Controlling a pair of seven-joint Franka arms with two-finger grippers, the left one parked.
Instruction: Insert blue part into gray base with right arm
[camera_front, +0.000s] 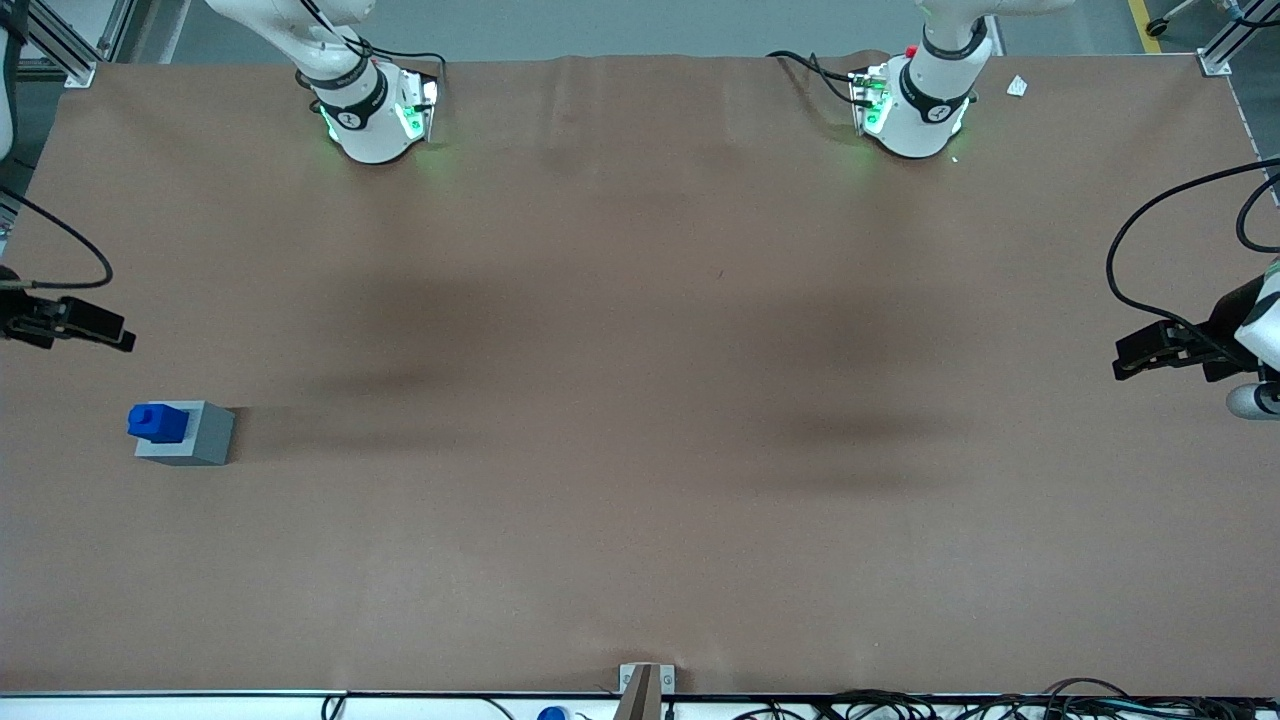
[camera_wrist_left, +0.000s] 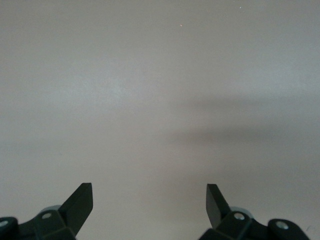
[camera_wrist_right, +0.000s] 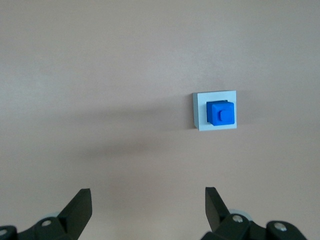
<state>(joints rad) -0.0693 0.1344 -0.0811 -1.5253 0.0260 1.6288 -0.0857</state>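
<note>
The blue part (camera_front: 157, 422) sits in the top of the gray base (camera_front: 190, 434), its stud facing up, toward the working arm's end of the table. In the right wrist view the blue part (camera_wrist_right: 220, 113) rests inside the gray base (camera_wrist_right: 215, 110). My right gripper (camera_front: 110, 332) is raised above the table, farther from the front camera than the base and apart from it. Its fingers stand wide open and empty in the right wrist view (camera_wrist_right: 148, 197), with only bare brown table between them.
The brown table cover (camera_front: 640, 400) spans the whole view. Both arm bases (camera_front: 375, 110) stand at the table's edge farthest from the front camera. Cables (camera_front: 900, 705) lie along the edge nearest the front camera. A small bracket (camera_front: 646, 685) sits at that edge's middle.
</note>
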